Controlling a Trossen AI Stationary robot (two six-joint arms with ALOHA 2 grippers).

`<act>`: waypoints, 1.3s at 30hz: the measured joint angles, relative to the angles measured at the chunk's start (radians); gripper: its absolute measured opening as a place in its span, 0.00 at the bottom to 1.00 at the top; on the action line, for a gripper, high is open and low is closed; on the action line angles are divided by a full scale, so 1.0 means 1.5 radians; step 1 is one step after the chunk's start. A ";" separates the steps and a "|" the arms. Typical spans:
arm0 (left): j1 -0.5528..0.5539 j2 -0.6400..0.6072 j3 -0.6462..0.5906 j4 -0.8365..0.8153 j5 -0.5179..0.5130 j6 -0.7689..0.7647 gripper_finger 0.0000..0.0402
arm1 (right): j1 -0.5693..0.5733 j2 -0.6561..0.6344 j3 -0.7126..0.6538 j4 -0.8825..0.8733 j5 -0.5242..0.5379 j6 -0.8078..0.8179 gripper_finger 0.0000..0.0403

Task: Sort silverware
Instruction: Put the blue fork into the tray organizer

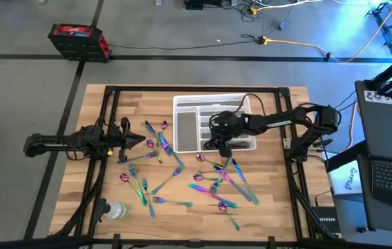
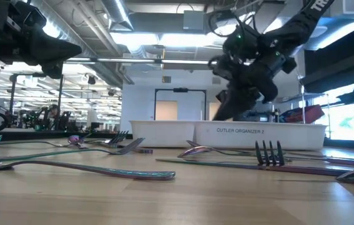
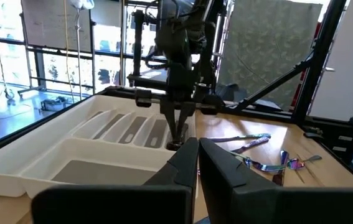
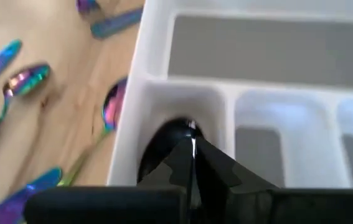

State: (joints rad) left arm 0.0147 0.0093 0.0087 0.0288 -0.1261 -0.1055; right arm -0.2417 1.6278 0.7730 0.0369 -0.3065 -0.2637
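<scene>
High view: 1 white tray (image 1: 182,105), right tool (image 1: 224,143) closed over it, left tool (image 1: 142,140) closed, empty.

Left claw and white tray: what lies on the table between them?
High view: several silverware pieces lie between left claw and tray, on the wooden table.

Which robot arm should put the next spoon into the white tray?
Probably the right gripper: it is already at the tray, while the left one is still. The right gripper is at the tray's edge, fingers together in a compartment, a dark rounded shape at their tips.

Right hand (image 1: 225,144) closed, left hand (image 1: 137,140) closed.
</scene>
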 joint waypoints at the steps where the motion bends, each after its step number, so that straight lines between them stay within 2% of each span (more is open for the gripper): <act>1: 0.000 0.000 0.000 0.000 0.000 0.000 0.00 | 0.000 -0.001 0.006 0.000 0.000 -0.002 0.00; 12: 0.000 0.000 0.000 0.000 0.000 0.000 0.00 | 0.000 0.030 0.019 0.011 -0.003 -0.014 0.00; 20: 0.000 0.000 0.000 0.000 0.000 0.000 0.00 | 0.000 0.069 0.019 0.045 -0.016 0.020 0.00; 32: 0.000 0.000 0.000 0.000 0.000 0.000 0.00 | 0.004 0.003 0.037 0.048 -0.002 0.026 0.00; 35: 0.000 0.000 0.000 0.000 0.000 0.000 0.00 | 0.022 -0.023 0.055 0.065 -0.014 0.048 0.00; 39: 0.000 0.000 0.000 0.000 0.000 0.000 0.00 | 0.089 -0.025 0.118 0.115 -0.089 0.106 0.00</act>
State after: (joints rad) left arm 0.0147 0.0090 0.0086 0.0288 -0.1261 -0.1054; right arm -0.1088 1.5898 0.9501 0.2090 -0.4396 -0.1052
